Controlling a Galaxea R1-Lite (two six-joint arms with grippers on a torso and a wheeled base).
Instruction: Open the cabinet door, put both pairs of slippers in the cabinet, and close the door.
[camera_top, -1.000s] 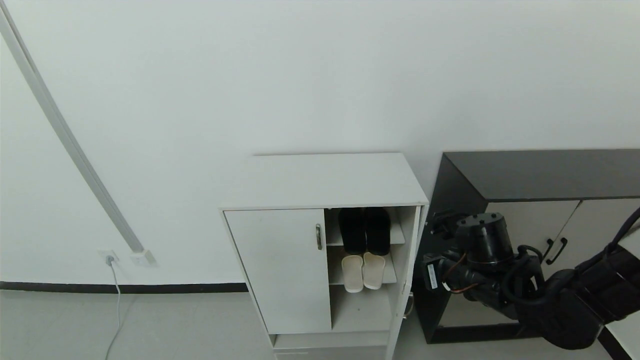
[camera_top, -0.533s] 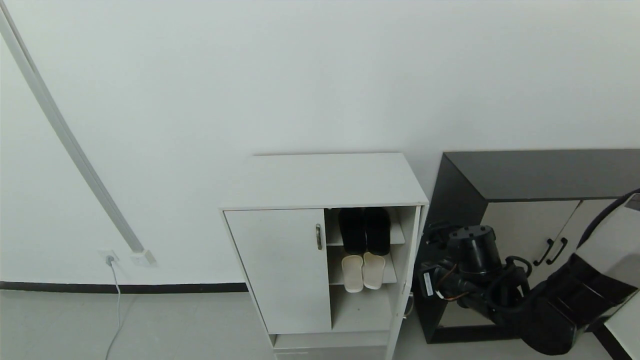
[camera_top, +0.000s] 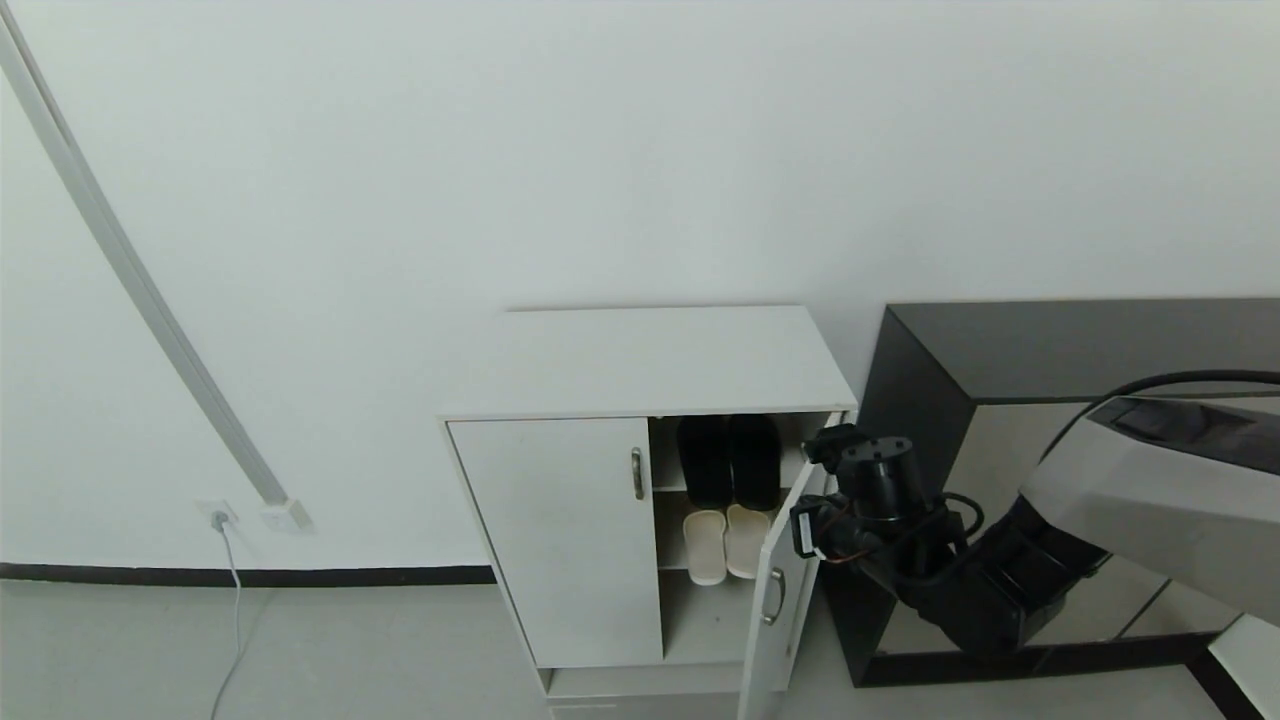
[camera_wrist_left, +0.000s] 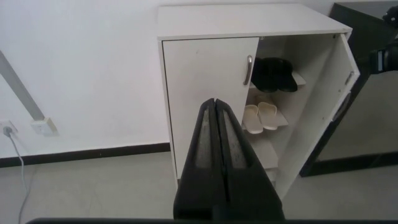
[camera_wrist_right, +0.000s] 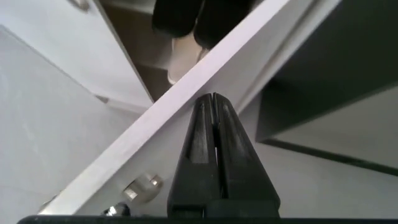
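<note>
The white cabinet (camera_top: 650, 365) has its left door (camera_top: 560, 540) closed and its right door (camera_top: 778, 590) swung partway out. Black slippers (camera_top: 730, 460) lie on the upper shelf, with cream slippers (camera_top: 727, 542) on the shelf below. My right gripper (camera_top: 822, 443) is shut with nothing in it, up against the top of the right door's outer face. In the right wrist view the right gripper (camera_wrist_right: 213, 98) touches the white door panel (camera_wrist_right: 186, 118). My left gripper (camera_wrist_left: 214, 102) is shut, hanging well in front of the cabinet (camera_wrist_left: 211, 93).
A black sideboard (camera_top: 1050, 345) stands right beside the cabinet, just behind my right arm. A wall socket with a cable (camera_top: 218, 518) and a slanted conduit (camera_top: 120, 260) are at the left. Grey floor (camera_top: 350, 650) lies open in front.
My right arm has moved left toward the cabinet. The right door has swung from edge-on and fully open to partly closed, its handle now facing mostly right.
</note>
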